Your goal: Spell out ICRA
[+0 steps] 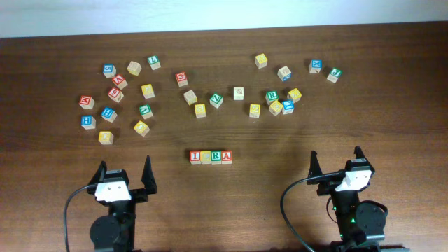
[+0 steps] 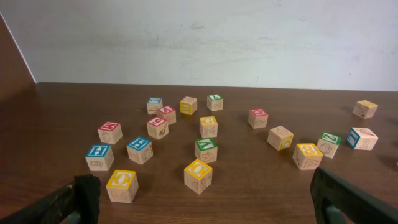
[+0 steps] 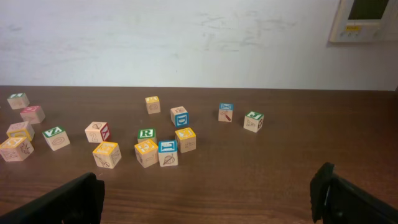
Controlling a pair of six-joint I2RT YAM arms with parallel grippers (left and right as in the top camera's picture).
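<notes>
Well, block row (image 1: 211, 157): four touching, ahead between my jaws; second letter unclear.
Left gripper (image 1: 124, 166): spread wide, empty.
Right gripper (image 1: 336, 154): spread wide, empty.
Remaining: I judge little.

Our dark brown wooden counter (image 1: 42, 210) bears small coloured wooden letter blocks (image 1: 147, 91) scattered beyond the jaws, a four-block row (image 1: 211, 157) between them.
</notes>
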